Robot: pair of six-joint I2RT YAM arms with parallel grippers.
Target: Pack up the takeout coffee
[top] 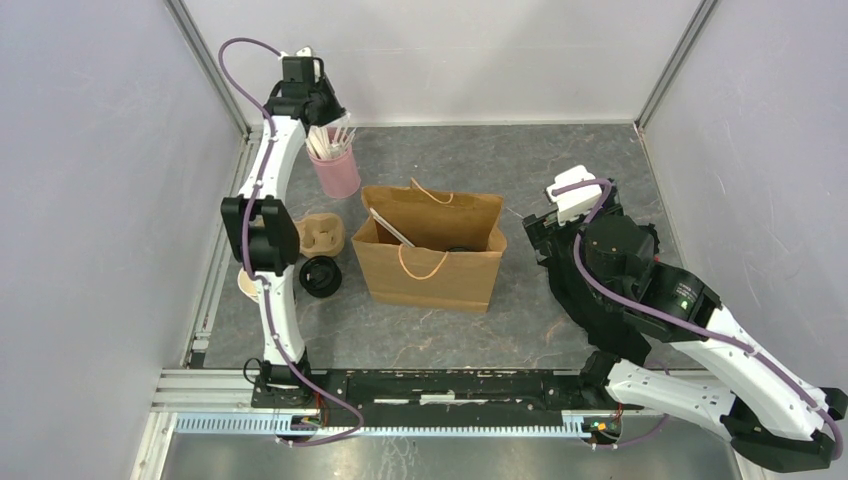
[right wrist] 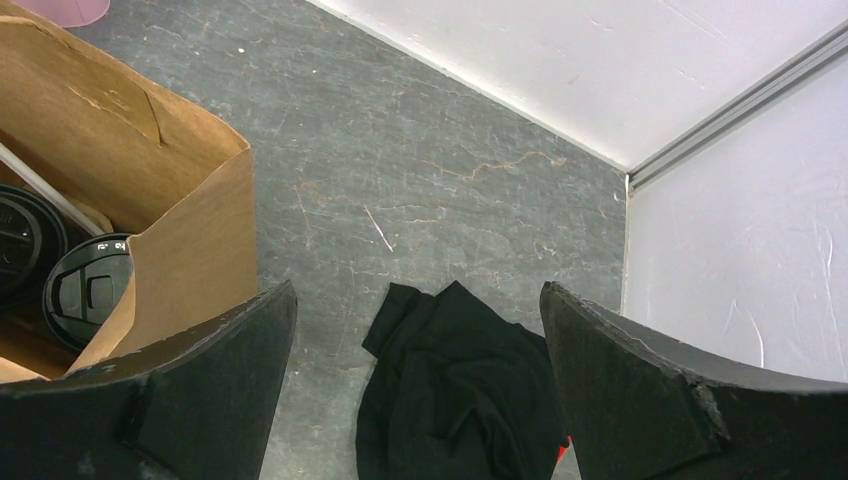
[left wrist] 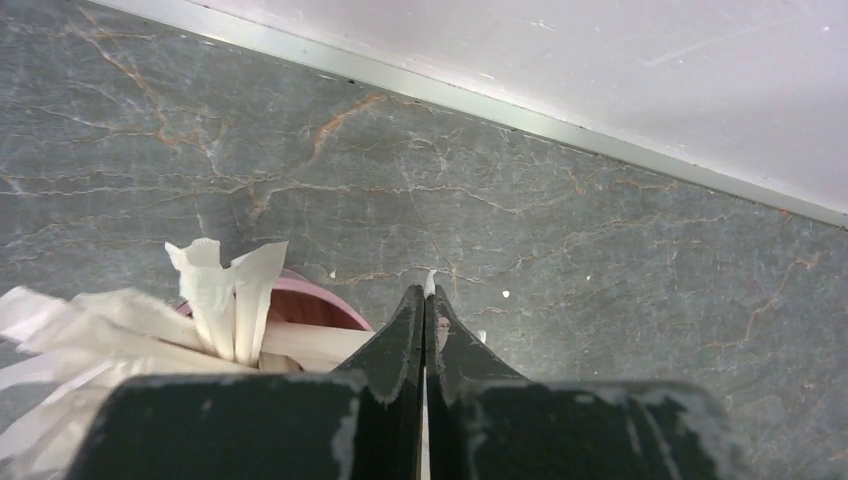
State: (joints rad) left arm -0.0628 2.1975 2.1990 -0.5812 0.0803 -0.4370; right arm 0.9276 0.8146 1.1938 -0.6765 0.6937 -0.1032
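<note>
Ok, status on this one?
Left gripper shut over pink cup. Right gripper open beside bag. Two lidded coffees bagged, one on table.

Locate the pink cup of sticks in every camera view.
Top external: pink cup upper left, behind the paper bag.
Left wrist: its pink rim lower left, beside the closed left gripper.
Right wrist: a pink sliver in the top-left corner.
Shared landmark: the grey marbled table meeting the white wall.
</note>
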